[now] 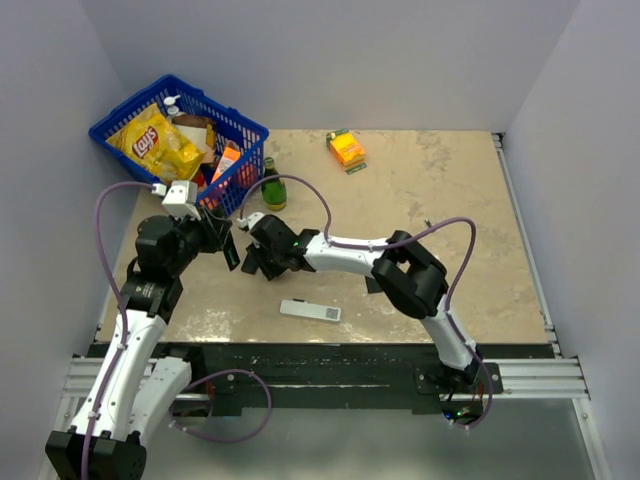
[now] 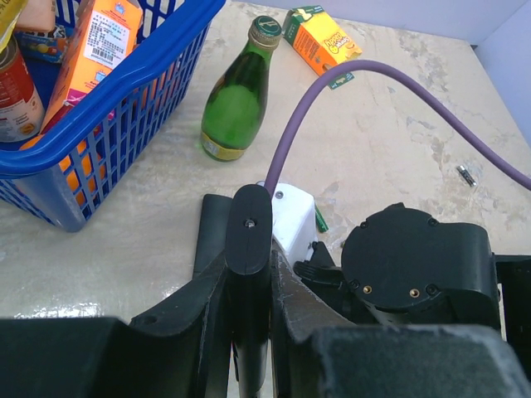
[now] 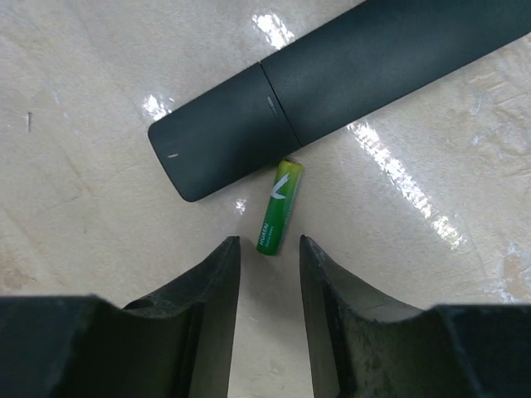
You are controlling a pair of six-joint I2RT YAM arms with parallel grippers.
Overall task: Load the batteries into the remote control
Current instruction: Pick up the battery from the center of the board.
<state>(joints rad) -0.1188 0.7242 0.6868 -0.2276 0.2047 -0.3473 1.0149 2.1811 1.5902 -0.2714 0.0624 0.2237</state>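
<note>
one green battery (image 3: pixel 280 207) lies on the table with its far end against the black remote control (image 3: pixel 332 83), whose cover seam looks closed. the right gripper (image 3: pixel 270 242) stands partly open astride only the battery's near tip, holding nothing. closing there could squirt the cylinder sideways or roll it under the remote. the left gripper (image 2: pixel 249 249) is clamped tight; on what, i cannot tell.

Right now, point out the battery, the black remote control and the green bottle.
battery (image 3: pixel 280 207): right wrist view, middle of its green body.
remote control (image 3: pixel 332 87): right wrist view, its flat black face.
green bottle (image 2: pixel 235 108): left wrist view, its belly.
</note>
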